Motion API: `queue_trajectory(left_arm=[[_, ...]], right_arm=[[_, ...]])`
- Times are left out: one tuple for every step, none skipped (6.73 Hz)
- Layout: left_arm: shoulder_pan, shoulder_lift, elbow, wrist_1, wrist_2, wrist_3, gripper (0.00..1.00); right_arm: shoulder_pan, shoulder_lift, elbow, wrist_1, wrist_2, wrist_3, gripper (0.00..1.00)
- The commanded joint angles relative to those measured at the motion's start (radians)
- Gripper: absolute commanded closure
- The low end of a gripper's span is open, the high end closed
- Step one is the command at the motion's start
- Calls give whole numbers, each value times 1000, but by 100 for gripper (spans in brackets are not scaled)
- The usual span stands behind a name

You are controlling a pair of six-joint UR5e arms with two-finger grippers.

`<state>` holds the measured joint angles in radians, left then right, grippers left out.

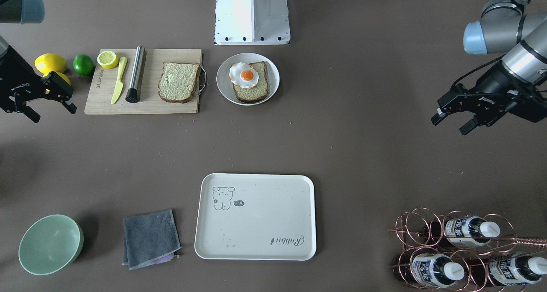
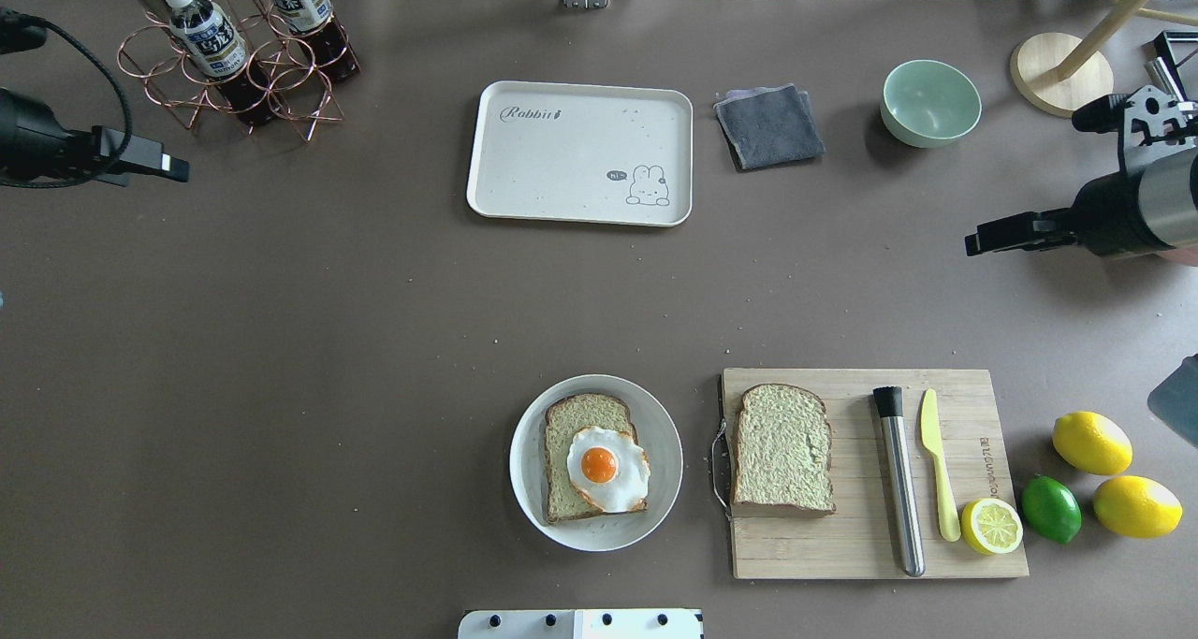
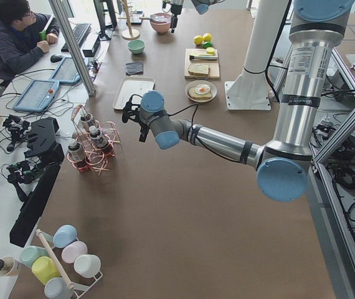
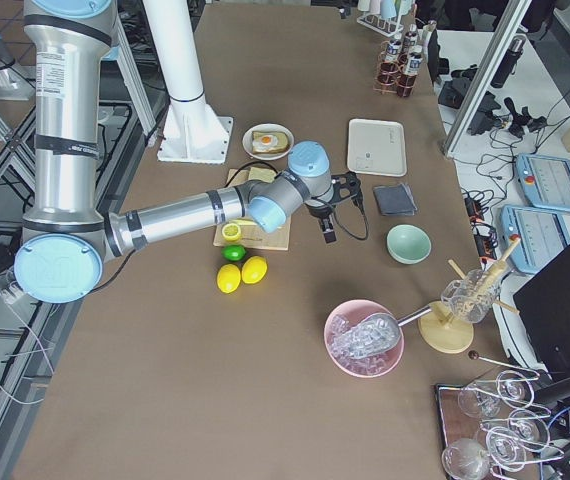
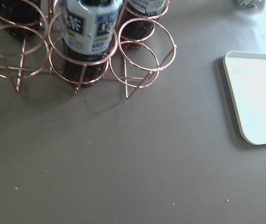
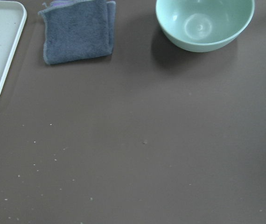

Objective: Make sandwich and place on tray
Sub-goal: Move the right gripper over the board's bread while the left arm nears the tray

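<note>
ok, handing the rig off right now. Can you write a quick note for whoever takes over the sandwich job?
Left gripper: open, empty, hovering over bare table, well clear of the food.
Right gripper: open, empty, hovering beside the cutting board.
Things: one bread slice with the fried egg on it lies on the round white plate. The second slice lies flat on the cutting board. The tray holds nothing.
Done: egg on the bottom slice.
Left: put the second slice on top, then move the sandwich to the tray.
</note>
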<state>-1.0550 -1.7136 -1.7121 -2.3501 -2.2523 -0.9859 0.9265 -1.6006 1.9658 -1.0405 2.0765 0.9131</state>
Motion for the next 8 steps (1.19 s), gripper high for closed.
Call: queue_trajectory(left_arm=[[197,-85,-38,2,165,-255,2],[293,-124,-34,6,256,-296,2],[324,-142,-40,27,307,-312,2],[331,-170,-38,50,318,-339,2],[332,-175,-43,54,324,-341,2],[332,-175,-44,54,326,-339,2],[332,-178,-49,54,326,-339,2],[332,-185,-52,55,326,-341,2]], right_arm=[[-252,16,80,-13,-198,261,1],[-338,8,119,-35,-279,362,4],[-413,2,125,-36,-350,439,5],[-463,-14,133,-9,-372,502,6],[-523,-57,133,58,-424,568,11],[-569,-117,134,151,-452,620,17],[-628,-128,134,169,-519,674,32],[-705,-128,134,169,-601,728,43]])
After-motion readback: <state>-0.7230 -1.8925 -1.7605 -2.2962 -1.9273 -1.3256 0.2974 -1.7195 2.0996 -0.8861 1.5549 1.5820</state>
